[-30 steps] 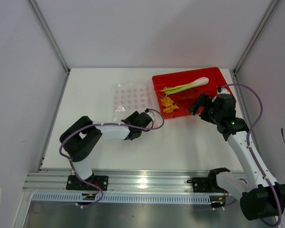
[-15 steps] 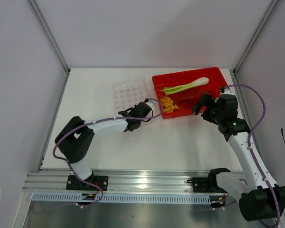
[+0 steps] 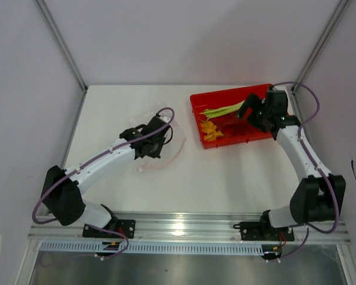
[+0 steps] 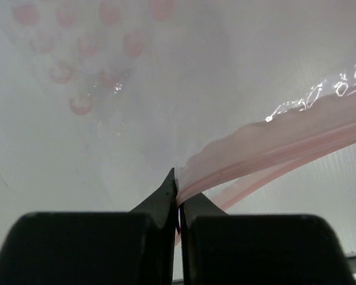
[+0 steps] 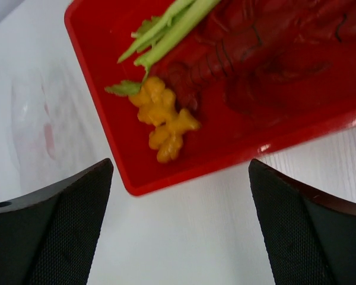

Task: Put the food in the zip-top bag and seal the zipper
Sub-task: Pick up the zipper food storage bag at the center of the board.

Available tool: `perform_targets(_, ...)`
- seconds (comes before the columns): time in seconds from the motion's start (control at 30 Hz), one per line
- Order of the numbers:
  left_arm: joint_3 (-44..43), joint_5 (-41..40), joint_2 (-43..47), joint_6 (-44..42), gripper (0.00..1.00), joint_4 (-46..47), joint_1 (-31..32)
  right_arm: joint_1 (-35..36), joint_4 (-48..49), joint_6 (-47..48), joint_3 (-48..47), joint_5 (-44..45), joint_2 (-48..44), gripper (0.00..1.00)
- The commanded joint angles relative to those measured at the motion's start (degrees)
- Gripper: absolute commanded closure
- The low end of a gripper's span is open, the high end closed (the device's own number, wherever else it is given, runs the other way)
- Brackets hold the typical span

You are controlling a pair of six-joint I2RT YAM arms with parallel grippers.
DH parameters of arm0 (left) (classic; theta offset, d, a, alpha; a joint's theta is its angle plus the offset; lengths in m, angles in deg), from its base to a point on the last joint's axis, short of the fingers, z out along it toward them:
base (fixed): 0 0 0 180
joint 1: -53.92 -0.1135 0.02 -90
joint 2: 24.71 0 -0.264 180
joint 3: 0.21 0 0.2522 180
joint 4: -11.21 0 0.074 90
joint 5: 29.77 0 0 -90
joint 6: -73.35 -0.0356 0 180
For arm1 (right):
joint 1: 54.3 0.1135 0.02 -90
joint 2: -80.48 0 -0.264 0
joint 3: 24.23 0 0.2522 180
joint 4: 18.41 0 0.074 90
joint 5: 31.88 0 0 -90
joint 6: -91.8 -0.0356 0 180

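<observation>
While left gripper pinches the zipper, jaws pressed together — zip-top bag beside red tray, right gripper spread wide above it (food inside).

A red tray lay directly beneath the right gripper, its near rim crossing the gap between the jaws. The white table spread below and ahead of the left gripper. An aluminium rail ran along the near edge, well behind both grippers, and pale walls stood beyond them.
</observation>
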Motion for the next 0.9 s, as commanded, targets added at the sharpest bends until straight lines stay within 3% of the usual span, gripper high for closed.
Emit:
perform_targets(0.0, 0.80, 9.85, 3.77, 4.95, 1.00, -2.86, -2.58, -0.94, -0.03, -3.46, -8.61, 1.73, 7.84, 0.03)
perform_targets(0.17, -3.05, 17.17, 3.87, 5.05, 1.00, -1.54, -3.11, -1.21, -7.67, -5.48, -25.46, 6.47, 22.28, 0.06)
perform_targets(0.4, -5.00, 26.49, -0.52, 6.10, 0.99, 4.08, -3.03, -4.11, -15.67, -9.87, -35.78, 12.01, 35.56, 0.09)
perform_targets(0.6, -4.74, 28.25, -2.20, 6.63, 0.99, 6.81, -3.11, -7.45, -19.11, -10.32, -38.17, 17.20, 39.70, 0.09)
perform_targets(0.87, -4.73, 29.48, -2.99, 6.98, 0.99, 8.92, -3.29, -7.55, -13.69, -6.20, -34.92, 9.12, 39.71, 0.15)
